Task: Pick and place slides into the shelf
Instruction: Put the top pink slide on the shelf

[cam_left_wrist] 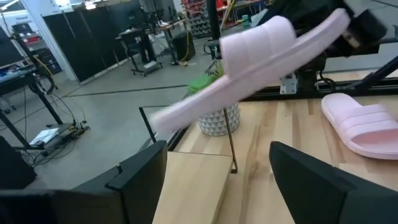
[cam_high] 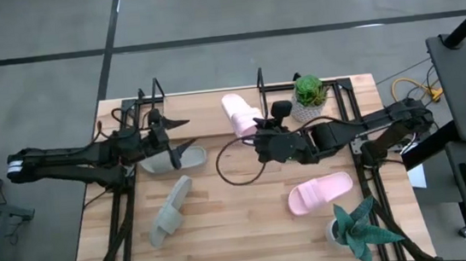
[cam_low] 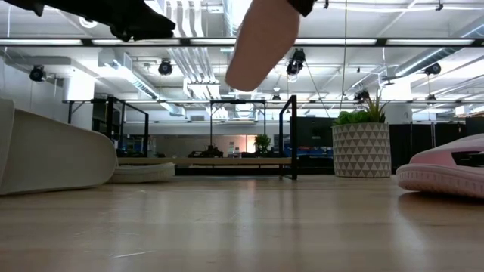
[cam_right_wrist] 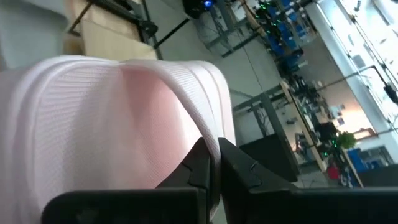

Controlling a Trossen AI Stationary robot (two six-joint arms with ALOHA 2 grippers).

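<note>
My right gripper (cam_high: pixel 261 133) is shut on a pale pink slide (cam_high: pixel 241 113) and holds it in the air over the far middle of the table. The second pink slide (cam_high: pixel 320 192) lies sole down on the table at the right. One grey-green slide (cam_high: pixel 172 159) lies beside my left gripper (cam_high: pixel 183 133), which is open, level and touches nothing. The other grey-green slide (cam_high: pixel 169 210) lies nearer the front. The shelf (cam_low: pixel 204 161), a low board with black frames, stands at the far edge. My right gripper pinches the edge of the pink slide's strap (cam_right_wrist: pixel 200 135) between its two shut fingers (cam_right_wrist: pixel 198 167). It reaches in from the table's right, slanting a little downward. The slide is lifted clear and tilted, its free end (cam_left_wrist: pixel 171 115) sloping down toward the shelf.
A potted plant in a patterned white pot (cam_high: pixel 309 95) stands at the far right beside the shelf. A second plant (cam_high: pixel 358 230) stands at the near right corner. My right arm's black cable loop (cam_high: pixel 237 169) hangs over mid-table. Bare wood shows at the front middle.
</note>
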